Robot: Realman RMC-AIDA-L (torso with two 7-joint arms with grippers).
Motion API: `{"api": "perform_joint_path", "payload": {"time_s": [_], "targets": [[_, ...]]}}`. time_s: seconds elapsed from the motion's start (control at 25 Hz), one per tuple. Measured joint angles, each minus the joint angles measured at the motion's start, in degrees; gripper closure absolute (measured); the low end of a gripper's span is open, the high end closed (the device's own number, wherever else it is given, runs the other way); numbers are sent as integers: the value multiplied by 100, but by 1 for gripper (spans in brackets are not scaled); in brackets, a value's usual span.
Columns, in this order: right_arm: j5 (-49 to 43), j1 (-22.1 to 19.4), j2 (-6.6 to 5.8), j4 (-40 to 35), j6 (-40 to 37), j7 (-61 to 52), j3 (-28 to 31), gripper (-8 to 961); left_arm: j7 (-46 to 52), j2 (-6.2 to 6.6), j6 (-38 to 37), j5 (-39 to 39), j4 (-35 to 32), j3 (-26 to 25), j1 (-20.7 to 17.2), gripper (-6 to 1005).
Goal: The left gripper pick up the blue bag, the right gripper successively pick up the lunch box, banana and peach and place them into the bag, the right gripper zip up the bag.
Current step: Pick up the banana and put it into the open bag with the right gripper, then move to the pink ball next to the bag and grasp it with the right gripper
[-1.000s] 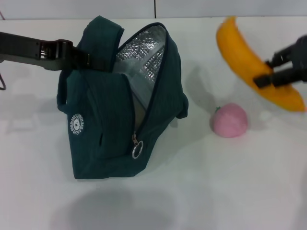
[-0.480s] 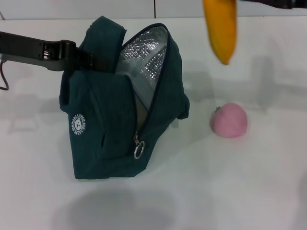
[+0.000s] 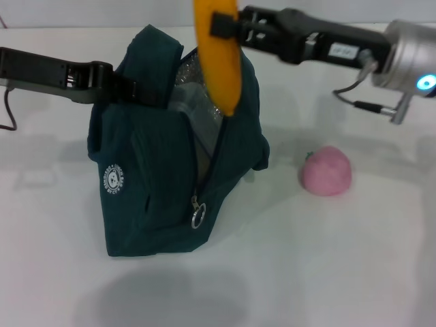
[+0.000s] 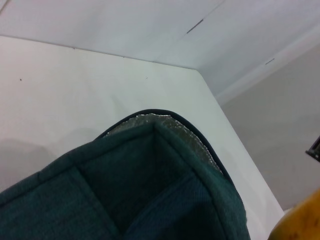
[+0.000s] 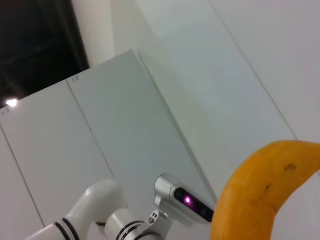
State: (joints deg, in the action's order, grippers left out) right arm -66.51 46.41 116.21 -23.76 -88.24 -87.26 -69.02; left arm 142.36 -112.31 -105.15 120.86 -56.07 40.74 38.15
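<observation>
Right now your right gripper [image 3: 225,27] has its fingers clamped on the banana [image 3: 218,54], which hangs nearly upright with its lower tip just above the open mouth of the blue bag [image 3: 170,177]. Your left gripper [image 3: 146,92] has its fingers closed on a bag handle, holding the mouth up. A clear box, likely the lunch box [image 3: 187,109], shows inside. Watch the opening: it looks narrow, so the tip could catch the zipper edge or land on the box and tip out. The peach [image 3: 327,170] waits on the counter [image 3: 340,272], well apart.
</observation>
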Motion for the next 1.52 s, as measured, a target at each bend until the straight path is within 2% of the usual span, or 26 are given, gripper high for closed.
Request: {"api": "perform_joint_path", "payload": {"time_s": [0.12, 0.24, 0.4, 0.92, 1.12, 1.52], "targets": [[1089, -24, -1, 33, 379, 477, -1172, 549, -6, -12, 3, 0, 0, 20, -2, 970], [1833, -34, -2, -13, 707, 724, -2059, 549, -18, -28, 7, -1, 0, 55, -8, 970], [2182, -49, -2, -17, 994, 889, -2645, 550, -38, -43, 7, -1, 0, 57, -5, 971], [2298, -476, -2, -293, 1131, 1481, -2867, 550, -58, -46, -4, -3, 0, 57, 9, 971], [2361, -463, -2, -272, 1173, 1486, -2910, 550, -59, -45, -5, -1, 0, 57, 9, 971], [2368, -480, -2, -304, 1241, 1455, -2935, 148, -55, -38, -11, -3, 0, 57, 9, 971]]}}
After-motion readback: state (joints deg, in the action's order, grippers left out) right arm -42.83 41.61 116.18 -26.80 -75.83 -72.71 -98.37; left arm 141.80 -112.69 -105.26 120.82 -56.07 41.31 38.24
